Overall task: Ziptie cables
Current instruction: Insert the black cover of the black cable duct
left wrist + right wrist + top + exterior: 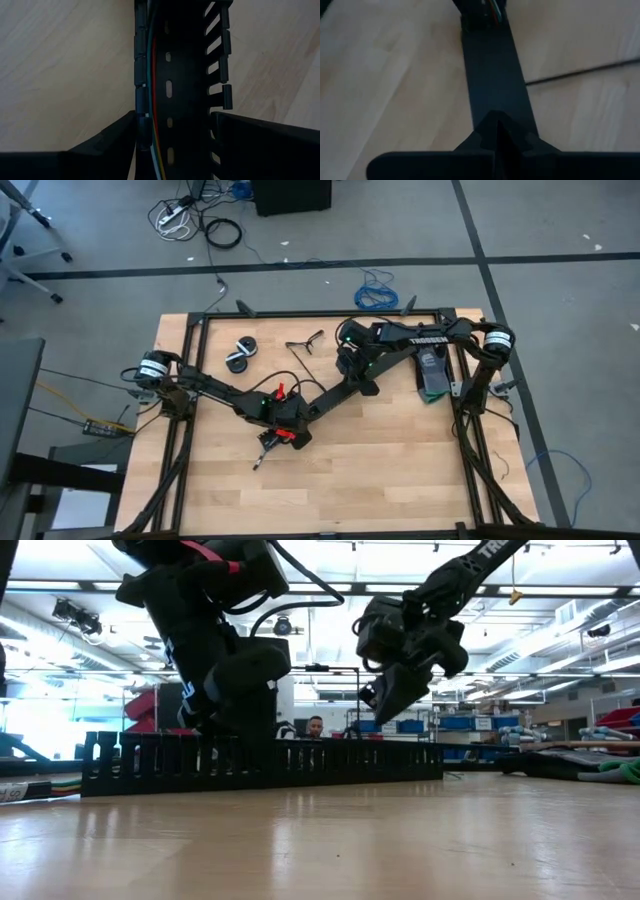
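Note:
A long black slotted duct point(260, 762) lies on the wooden table. The cables point(154, 100), thin coloured wires, run along one wall inside it and come out at its end point(30, 787). My left gripper point(175, 122) straddles the duct near the table's middle point(283, 423), part open around it. My right gripper point(496, 131) is shut and hovers over the duct's smooth black part point(492, 75), with a gap below it in the low view point(385, 700). Thin black strips, the zipties point(305, 343), lie on the table farther back. My left gripper pinches the duct across its width, one finger point(112, 137) on the outside of the wall next to the wires, the other finger point(250, 135) on the outside of the slotted wall point(226, 97). The fingers slant down from above. The duct lies flat on the table.
Two black rolls point(240, 355) lie at the back left of the table. A green and black object point(435, 377) sits at the right. A thin dark line point(580, 74) crosses the wood beside the duct. A blue coiled cable point(375, 290) lies on the floor beyond the table.

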Controlling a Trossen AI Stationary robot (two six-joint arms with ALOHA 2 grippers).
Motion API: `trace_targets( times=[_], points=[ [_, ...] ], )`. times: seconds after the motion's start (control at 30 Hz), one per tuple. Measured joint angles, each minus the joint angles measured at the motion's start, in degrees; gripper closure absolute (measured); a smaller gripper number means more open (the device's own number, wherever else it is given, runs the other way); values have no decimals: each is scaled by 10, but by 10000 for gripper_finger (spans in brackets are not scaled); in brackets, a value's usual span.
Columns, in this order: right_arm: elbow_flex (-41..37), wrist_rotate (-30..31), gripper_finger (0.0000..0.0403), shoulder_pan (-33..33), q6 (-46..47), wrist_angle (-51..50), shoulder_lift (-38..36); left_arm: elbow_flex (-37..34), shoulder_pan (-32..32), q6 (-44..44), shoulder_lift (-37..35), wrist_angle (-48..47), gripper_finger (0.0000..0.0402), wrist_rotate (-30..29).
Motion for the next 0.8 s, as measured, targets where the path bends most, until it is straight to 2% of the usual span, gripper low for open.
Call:
trace_targets(
  times=[0.43,0.63,0.8],
  points=[
    [1,54,403,-5,0,-26,27,-1,0,-8,0,15,162,6],
    [2,62,403,18,54,19,48,-1,-1,-37,0,9,162,11],
    [1,99,403,43,95,62,51,0,-1,-91,-1,-6,162,9]
  ],
)
